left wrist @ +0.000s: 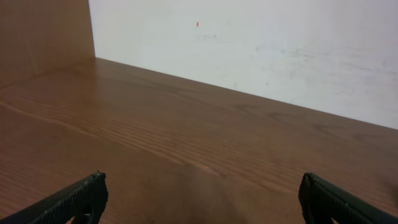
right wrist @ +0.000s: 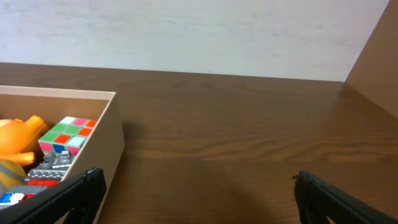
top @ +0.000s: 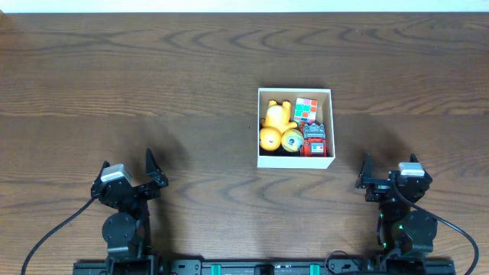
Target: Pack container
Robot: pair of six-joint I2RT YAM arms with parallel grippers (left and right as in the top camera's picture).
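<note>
The container (top: 295, 161) is a small square white-walled box in the middle of the wooden table. Inside lie a yellow duck toy (top: 275, 116), a colourful puzzle cube (top: 306, 109), a round yellow-green toy (top: 293, 140) and a red and blue toy vehicle (top: 315, 140). In the right wrist view the container's wall (right wrist: 102, 140) stands at the left with the cube (right wrist: 66, 135) and duck (right wrist: 17, 138) inside. My left gripper (top: 130, 172) (left wrist: 200, 196) is open and empty at the front left. My right gripper (top: 388, 173) (right wrist: 198, 193) is open and empty, front right of the box.
A pale wall (left wrist: 249, 43) runs behind the table's far edge. Bare wooden tabletop (top: 153, 92) lies all round the box. Both arm bases (top: 122, 229) stand at the front edge.
</note>
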